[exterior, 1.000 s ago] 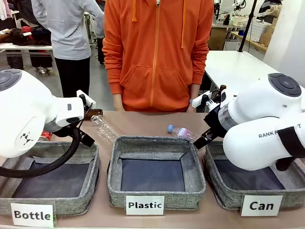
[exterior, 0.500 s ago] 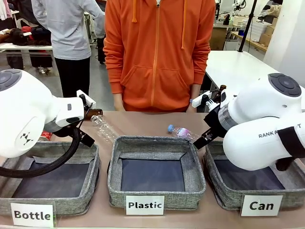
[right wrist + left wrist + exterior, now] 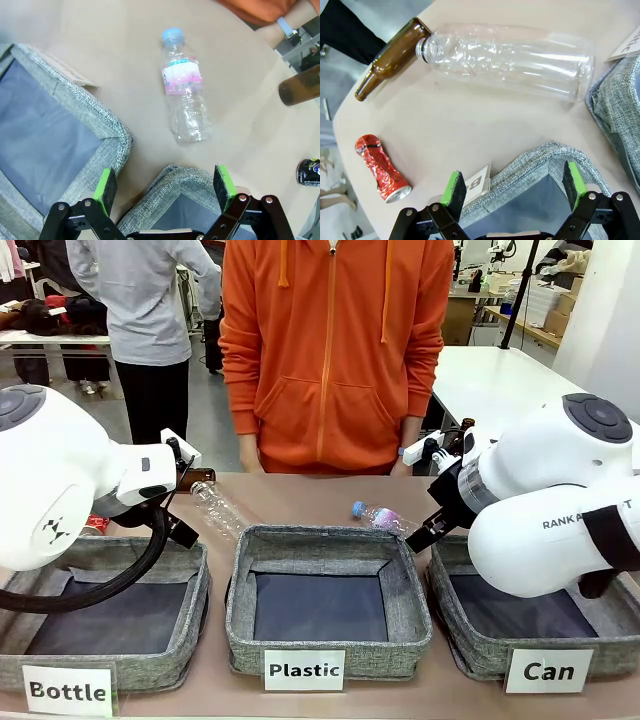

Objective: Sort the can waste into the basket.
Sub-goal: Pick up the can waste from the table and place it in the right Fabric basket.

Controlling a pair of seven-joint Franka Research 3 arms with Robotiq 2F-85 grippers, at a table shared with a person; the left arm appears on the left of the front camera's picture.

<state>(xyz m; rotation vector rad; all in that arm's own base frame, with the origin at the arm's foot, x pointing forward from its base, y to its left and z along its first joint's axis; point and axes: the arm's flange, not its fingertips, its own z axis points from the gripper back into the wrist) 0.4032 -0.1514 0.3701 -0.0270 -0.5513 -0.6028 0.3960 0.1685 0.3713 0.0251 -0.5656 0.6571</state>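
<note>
Left wrist view: red crushed can (image 3: 381,169) lies by the table's (image 3: 470,125) edge, near the wide-spread left gripper (image 3: 513,180); right wrist view: black can (image 3: 310,172) sits aside of the wide-spread right gripper (image 3: 165,182).

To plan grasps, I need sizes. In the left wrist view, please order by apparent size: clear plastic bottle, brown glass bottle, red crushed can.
1. clear plastic bottle, by far largest.
2. brown glass bottle, longer than the can.
3. red crushed can, smallest, but the margin is modest.
</note>
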